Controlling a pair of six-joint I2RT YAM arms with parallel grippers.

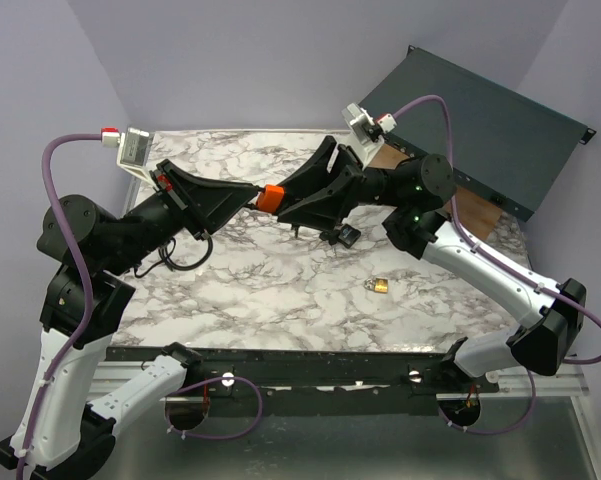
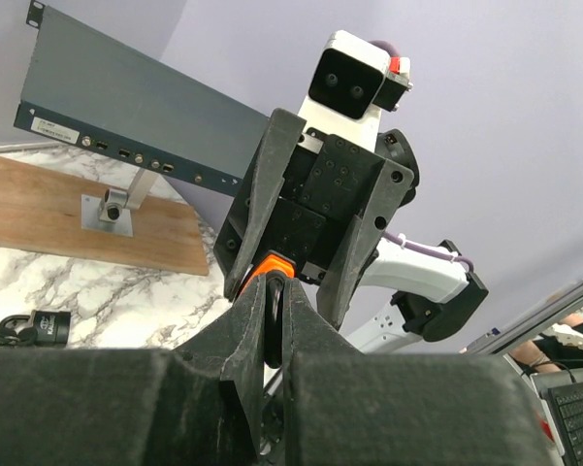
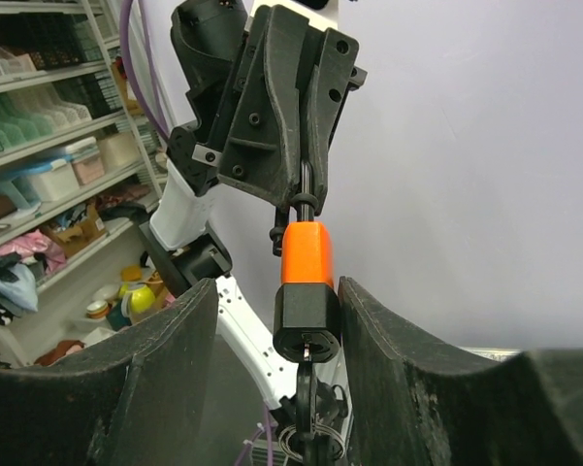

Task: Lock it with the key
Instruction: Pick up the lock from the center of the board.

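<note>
Above the table (image 1: 280, 305), left pincer (image 1: 254, 192) clamps the orange padlock (image 1: 270, 198), right pincer (image 3: 276, 291) open astride it; brass padlock (image 1: 379, 286) lies apart.

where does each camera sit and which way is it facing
Top external: above and behind the bases, looking down on the marble table; both arms show.
Left wrist: faces the right gripper; own fingers fill the bottom.
Right wrist: faces the left gripper; own fingers at both lower corners.
All share the orange padlock.

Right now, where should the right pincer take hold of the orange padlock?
On the orange padlock, clamp the black base across its flat sides from the key end: the open right pincer straddles it; the left pincer holds the shackle.
</note>
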